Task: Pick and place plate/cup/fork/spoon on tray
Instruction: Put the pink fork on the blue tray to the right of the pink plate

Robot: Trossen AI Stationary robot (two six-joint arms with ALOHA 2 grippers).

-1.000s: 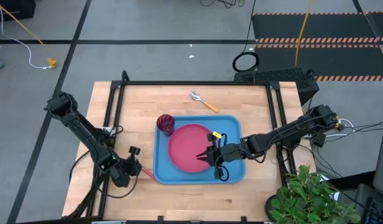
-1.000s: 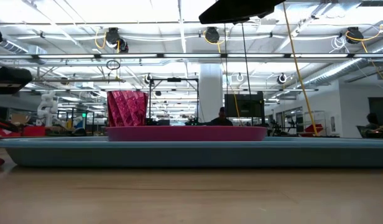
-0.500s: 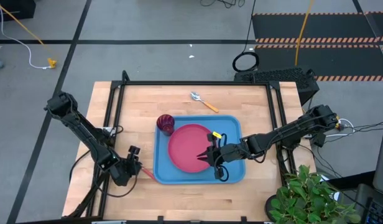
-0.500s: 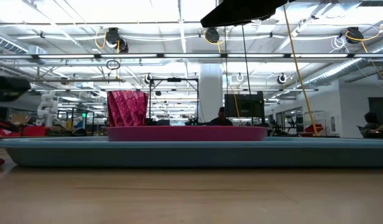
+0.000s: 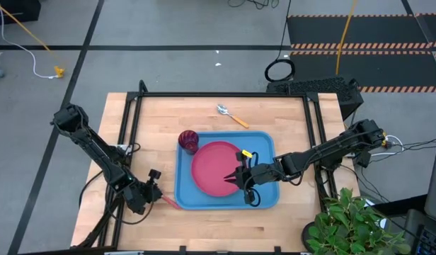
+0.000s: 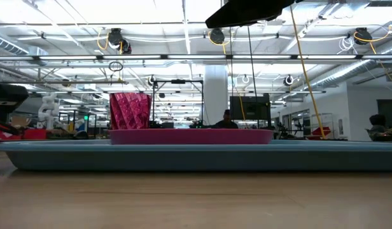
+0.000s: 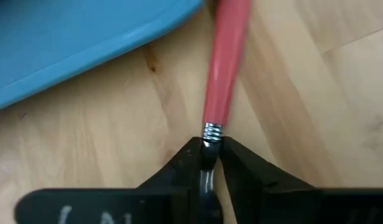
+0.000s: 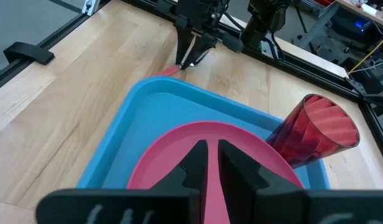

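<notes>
Fork step is being worked. The fork (image 7: pixel 224 68) is being pinched at its metal neck by the left gripper (image 7: pixel 208 158), fingers nearly closed on it, red handle pointing away toward the tray (image 5: pixel 184 195). From the high view, the left gripper (image 5: pixel 153 190) is being held low at about 8 o'clock of the tray, just outside that corner, arm folded back toward the table's left edge. Whether the fork is being lifted clear of the wood cannot be told.

Plate (image 5: pixel 216 168) is already lying in the tray; cup (image 5: pixel 188 141) is standing at the tray's 10 o'clock corner, beside the plate. Spoon (image 5: pixel 231 116) is lying on bare table at 12 o'clock of the tray, just beyond its far edge, not yet placed.

The right gripper (image 8: pixel 211 158) is being held above the plate's 3 o'clock side, fingers narrow with a slim gap, holding nothing, arm stretched in low from the right.

Next move, as judged: the fork is to be raised over the rim and set down on free blue tray floor; the spoon is being left for after.
</notes>
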